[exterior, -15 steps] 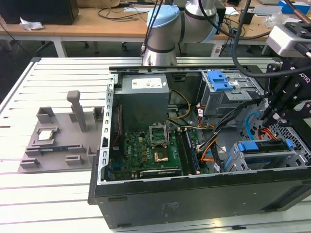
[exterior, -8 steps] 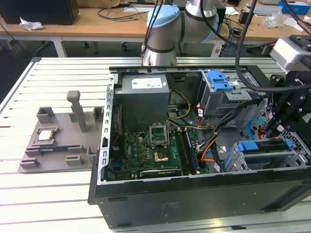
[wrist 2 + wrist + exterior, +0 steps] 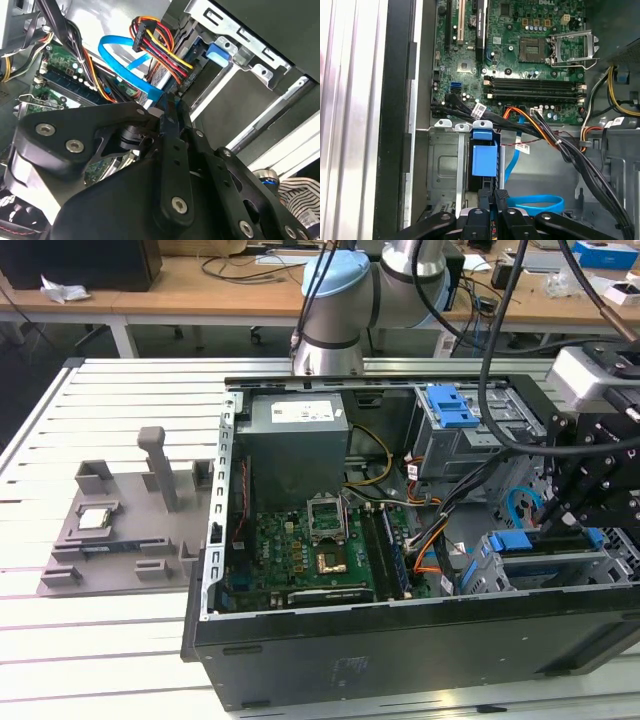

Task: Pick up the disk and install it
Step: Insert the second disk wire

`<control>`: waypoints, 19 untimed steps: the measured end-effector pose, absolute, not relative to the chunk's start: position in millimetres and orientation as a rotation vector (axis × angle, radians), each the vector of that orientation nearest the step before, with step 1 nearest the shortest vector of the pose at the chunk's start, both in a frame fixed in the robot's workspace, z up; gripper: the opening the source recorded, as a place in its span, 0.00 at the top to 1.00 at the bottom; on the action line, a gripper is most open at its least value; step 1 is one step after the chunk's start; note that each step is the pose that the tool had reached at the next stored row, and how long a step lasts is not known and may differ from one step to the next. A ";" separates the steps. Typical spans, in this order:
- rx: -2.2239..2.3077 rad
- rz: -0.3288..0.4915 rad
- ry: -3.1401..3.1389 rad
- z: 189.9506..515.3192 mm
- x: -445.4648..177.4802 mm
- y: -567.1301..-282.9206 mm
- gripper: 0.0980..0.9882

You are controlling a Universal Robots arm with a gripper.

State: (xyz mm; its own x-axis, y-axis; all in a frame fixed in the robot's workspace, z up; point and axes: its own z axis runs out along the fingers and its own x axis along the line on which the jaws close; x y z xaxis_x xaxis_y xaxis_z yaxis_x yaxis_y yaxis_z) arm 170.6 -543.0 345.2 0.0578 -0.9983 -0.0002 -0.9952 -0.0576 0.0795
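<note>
Presently the gripper (image 3: 492,197), its fingers drawn narrow on the blue rail of the disk (image 3: 484,161), holds it seated in the drive cage (image 3: 442,165) of the open computer case (image 3: 400,660); installation looks nearly complete, release outstanding.

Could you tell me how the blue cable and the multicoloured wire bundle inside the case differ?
The blue cable is one flat ribbon in a single colour; the wire bundle is several round strands in red, yellow, orange and black. The blue cable sweeps in a wide loop, while the wire bundle bends in a tighter curve. Both hang loose inside the case.
</note>
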 end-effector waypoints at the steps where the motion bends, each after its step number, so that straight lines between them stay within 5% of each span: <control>1: 2.242 -0.085 -2.116 344.7 170.7 -543.0 0.93; 15: 2.243 -0.085 -2.116 337.6 172.8 -543.4 0.93; 19: 2.242 -0.083 -2.115 344.7 172.7 -543.4 0.85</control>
